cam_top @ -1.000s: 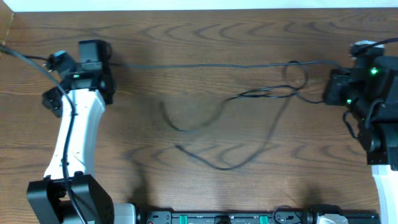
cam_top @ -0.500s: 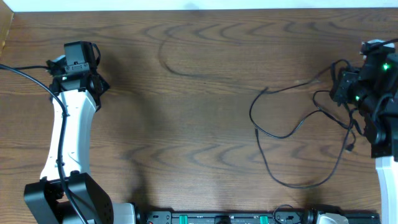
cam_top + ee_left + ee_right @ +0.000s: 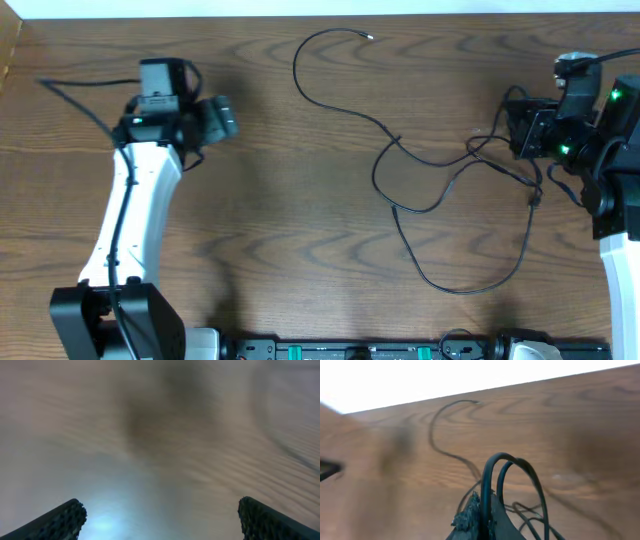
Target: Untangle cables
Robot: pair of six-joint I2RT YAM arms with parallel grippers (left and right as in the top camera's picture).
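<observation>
Thin black cables [image 3: 460,291] sprawl over the right half of the wooden table [image 3: 300,250], tangled in loops near the right arm. One free plug end [image 3: 371,37] lies at the top middle. My right gripper [image 3: 514,126] is shut on a strand of the bundle. In the right wrist view a black cable loop [image 3: 507,455] arches up out of the shut right gripper [image 3: 482,516], and another strand [image 3: 432,435] trails across the wood. My left gripper [image 3: 228,119] hovers at the upper left, well apart from the cables. It stands open with nothing between its fingertips [image 3: 65,520]; that view is blurred.
A thick black robot cable [image 3: 75,100] runs off the left arm [image 3: 135,220] toward the table's left edge. Black equipment with green parts [image 3: 350,350] lines the front edge. A white wall borders the table's far edge [image 3: 470,380].
The left gripper has swung to the right, still open. The cables have shifted: one strand now stretches up and left to the top middle. The right gripper stays shut on the bundle.
</observation>
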